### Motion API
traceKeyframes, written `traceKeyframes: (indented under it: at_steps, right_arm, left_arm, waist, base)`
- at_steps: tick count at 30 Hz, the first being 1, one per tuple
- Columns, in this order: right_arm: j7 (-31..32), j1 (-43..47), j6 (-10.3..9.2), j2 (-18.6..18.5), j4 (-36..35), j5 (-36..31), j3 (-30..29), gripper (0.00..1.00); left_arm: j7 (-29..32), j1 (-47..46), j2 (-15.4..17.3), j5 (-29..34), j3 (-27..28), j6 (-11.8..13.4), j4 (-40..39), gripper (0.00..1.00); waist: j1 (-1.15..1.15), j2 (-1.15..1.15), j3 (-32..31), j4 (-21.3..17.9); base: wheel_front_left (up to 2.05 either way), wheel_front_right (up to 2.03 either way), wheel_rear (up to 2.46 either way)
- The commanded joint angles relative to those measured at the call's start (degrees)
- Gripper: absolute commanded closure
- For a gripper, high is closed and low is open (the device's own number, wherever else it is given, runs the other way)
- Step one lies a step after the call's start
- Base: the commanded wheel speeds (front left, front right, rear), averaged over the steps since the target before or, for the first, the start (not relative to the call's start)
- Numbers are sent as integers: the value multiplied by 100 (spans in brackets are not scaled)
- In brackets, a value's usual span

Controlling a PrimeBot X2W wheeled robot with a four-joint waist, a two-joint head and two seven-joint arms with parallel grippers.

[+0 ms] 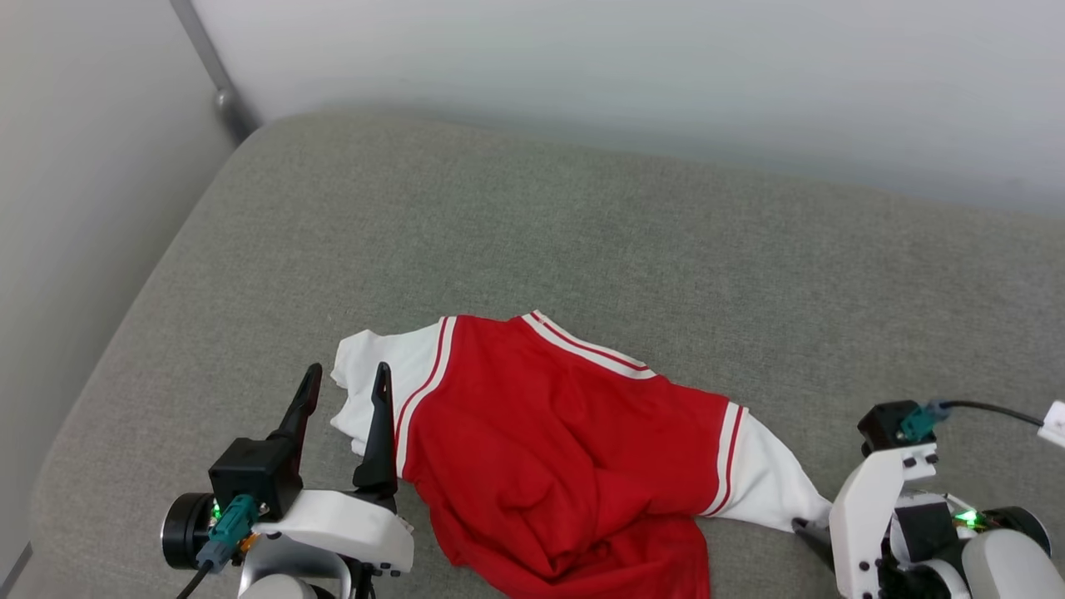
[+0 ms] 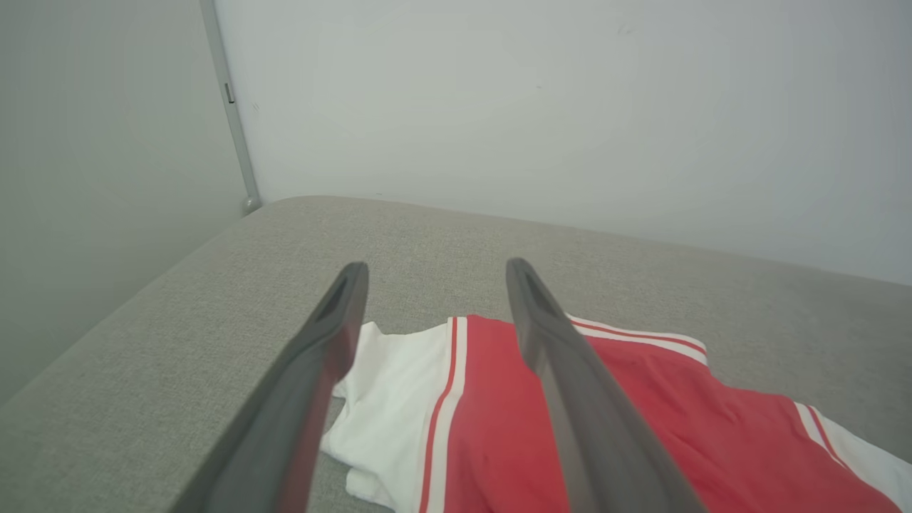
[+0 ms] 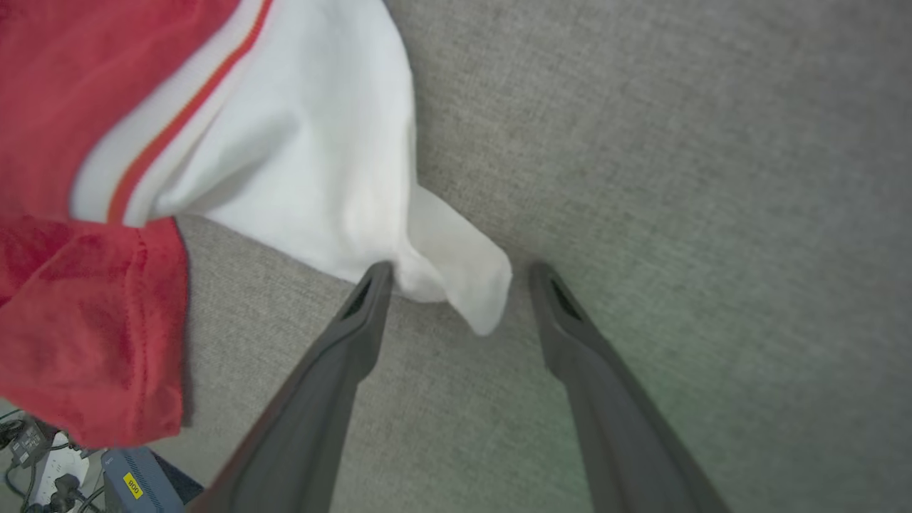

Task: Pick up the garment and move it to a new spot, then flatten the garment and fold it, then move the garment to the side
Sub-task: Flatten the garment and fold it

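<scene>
The red jersey (image 1: 541,433) lies crumpled and back-up near the front of the grey cushion (image 1: 582,233), and its lower red part (image 3: 85,342) appears to droop over the near edge. Both tools are released and hold nothing. The left tool (image 1: 349,370) hangs spread over the white sleeve (image 1: 378,366) on that side. The right tool (image 3: 462,269) straddles just the tip of the other sleeve (image 3: 456,285), with one finger touching it.

If it closes there, it would likely catch only that thin corner. The cloth could slip out, or the jersey could lift unevenly and bunch. A careless pull toward the robot might drag the hanging part off the edge, down to the cables and blue box (image 3: 132,481). Nothing here serves as a container; the jersey rests straight on the cushion
</scene>
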Motion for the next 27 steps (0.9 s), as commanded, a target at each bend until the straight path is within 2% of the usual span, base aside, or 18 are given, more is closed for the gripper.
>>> traceKeyframes:
  at_steps: [1,5,6,7,8,13,20,27]
  right_arm:
    - [126,-105,-4,18,242,72,39,0]
    - [210,-189,-5,48,650,78,128,0]
    - [293,-183,-6,85,811,131,199,64]
    - [305,-194,-6,98,845,155,232,92]
    - [321,-194,-5,96,874,172,276,100]
    - [238,-319,-4,18,731,351,374,100]
    - [91,-447,-5,-321,-61,414,206,100]
    - [426,-179,-5,-744,-751,263,-689,100]
  left_arm:
    - [-47,-83,-63,55,61,-16,59,0]
    - [-65,-111,-135,97,128,-79,136,0]
    - [-74,-98,-162,117,165,-104,164,0]
    - [-77,-87,-172,123,171,-127,178,0]
    - [-76,-74,-184,111,190,-133,193,0]
    - [-85,6,-176,136,280,-175,250,0]
    - [-85,149,-83,74,368,-155,279,0]
    - [24,223,39,84,401,-83,147,0]
  waist:
    - [0,0,142,66]
    - [0,0,222,49]
    - [0,0,229,20]
    - [0,0,226,5]
    - [0,0,220,-13]
    - [0,0,146,-151]
    - [0,0,-55,-514]
    - [0,0,-95,-931]
  base:
    - [0,0,0]
    - [0,0,0]
    - [0,0,0]
    - [0,0,0]
    - [0,0,0]
    - [0,0,0]
    - [0,0,0]
    - [0,0,0]
